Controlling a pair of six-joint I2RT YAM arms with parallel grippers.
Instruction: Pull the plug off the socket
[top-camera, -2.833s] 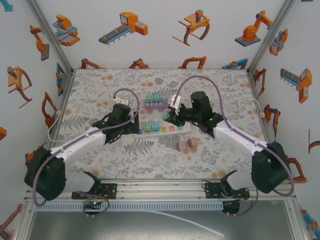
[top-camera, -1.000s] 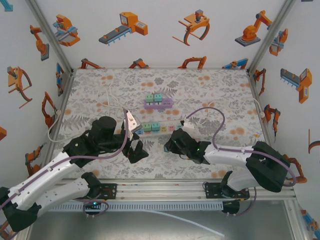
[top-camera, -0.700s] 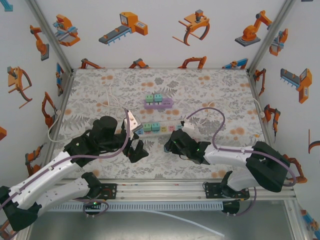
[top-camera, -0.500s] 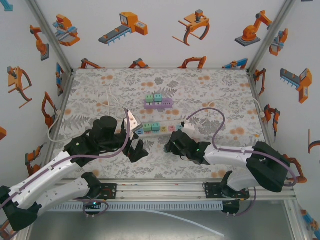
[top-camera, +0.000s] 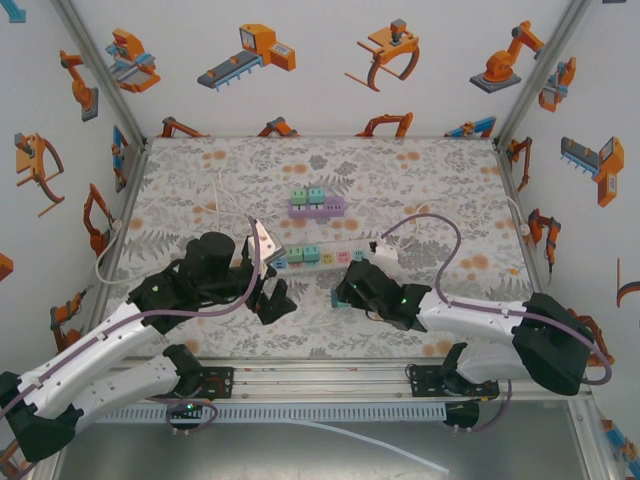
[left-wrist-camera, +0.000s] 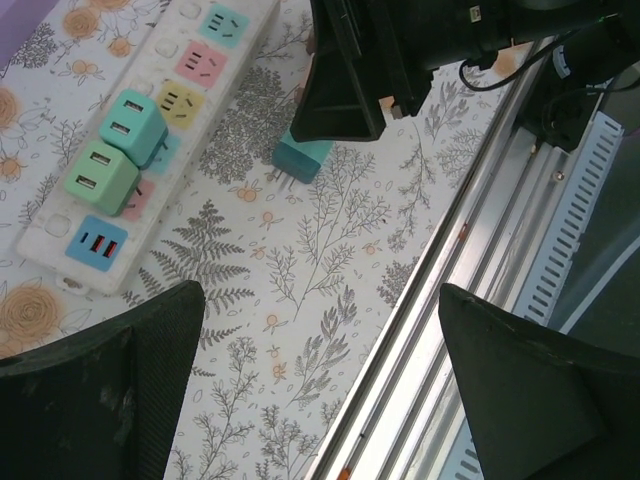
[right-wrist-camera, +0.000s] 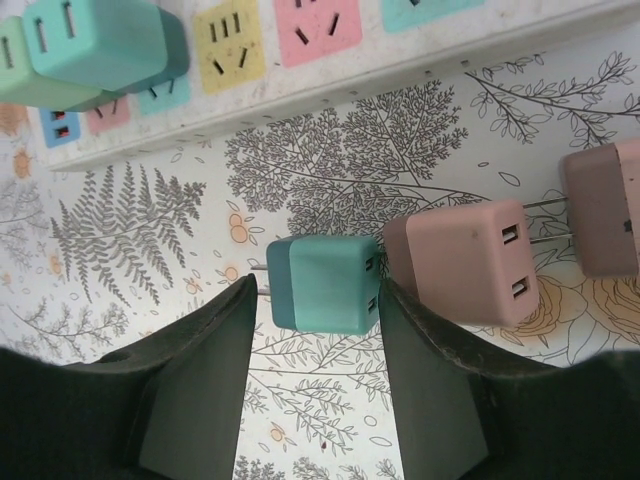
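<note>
Right wrist view: my right gripper (right-wrist-camera: 318, 292) hangs low over the flowered table (right-wrist-camera: 330, 170), its fingers (right-wrist-camera: 200, 380) parted a little wider than the teal plug (right-wrist-camera: 325, 285) between them. A thin gap shows at the left finger. The right finger stands just beside the plug's face, and I cannot tell whether it touches. The plug lies on its side on the table, out of the socket, just in front of the white power strip (right-wrist-camera: 372, 30), with its prongs pointing left. Just to its right lie two pink plugs (right-wrist-camera: 470, 262), also loose on the table. A blue-green plug (right-wrist-camera: 95, 40) and a green one (right-wrist-camera: 20, 60) sit in the strip's sockets at the upper left.

In the left wrist view, my left gripper (left-wrist-camera: 320, 340) is spread wide and holds nothing. It hovers over the table between the strip and the metal rail (left-wrist-camera: 470, 250) at the near edge.
</note>
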